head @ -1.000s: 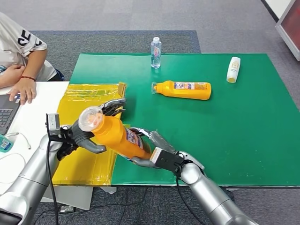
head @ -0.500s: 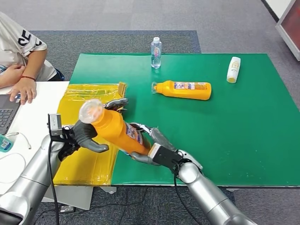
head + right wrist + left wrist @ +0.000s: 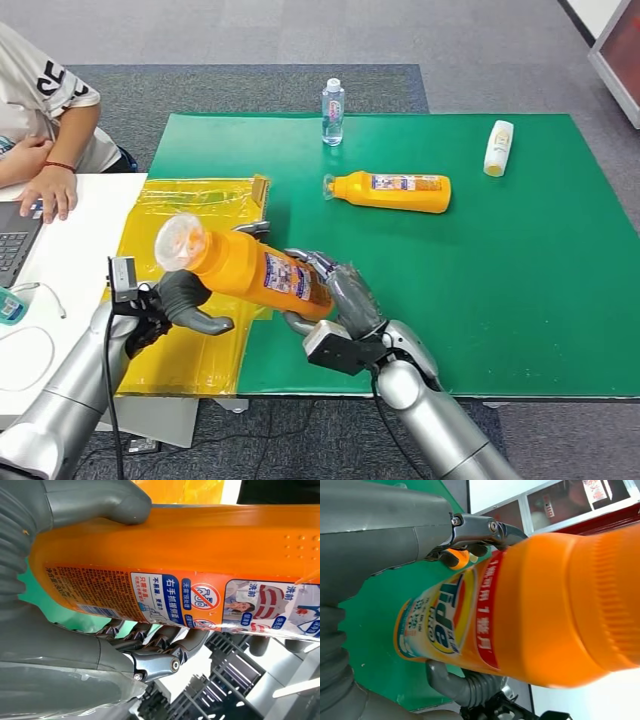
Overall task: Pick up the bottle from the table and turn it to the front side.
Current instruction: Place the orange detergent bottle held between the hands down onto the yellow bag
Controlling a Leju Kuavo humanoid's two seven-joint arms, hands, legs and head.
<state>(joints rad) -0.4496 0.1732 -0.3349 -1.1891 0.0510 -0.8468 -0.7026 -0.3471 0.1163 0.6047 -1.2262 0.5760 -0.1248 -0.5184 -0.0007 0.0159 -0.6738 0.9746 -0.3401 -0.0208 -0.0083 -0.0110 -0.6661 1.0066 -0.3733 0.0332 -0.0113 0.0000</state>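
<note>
An orange detergent bottle (image 3: 249, 268) with a clear cap (image 3: 177, 243) hangs nearly level above the near edge of the table, cap end to the left. My left hand (image 3: 177, 300) is open around it near the neck, thumb below and fingers (image 3: 253, 228) behind. My right hand (image 3: 347, 300) grips its base end. In the left wrist view the bottle (image 3: 531, 610) shows its front label between my left hand's (image 3: 376, 535) thumb and fingers. In the right wrist view the bottle (image 3: 188, 555) shows its back label, with my right hand (image 3: 68, 650) wrapped around it.
A second orange bottle (image 3: 392, 190) lies on the green mat (image 3: 490, 290). A small water bottle (image 3: 333, 112) stands at the far edge, and a white bottle (image 3: 498, 148) lies far right. A yellow sheet (image 3: 173, 350) covers the left. A person's hand (image 3: 53, 190) rests by a laptop (image 3: 15, 240).
The bottle's base end has risen, so it lies flatter, and its cap has shifted left. My right hand has come up and turned with it, and more label faces the head camera.
</note>
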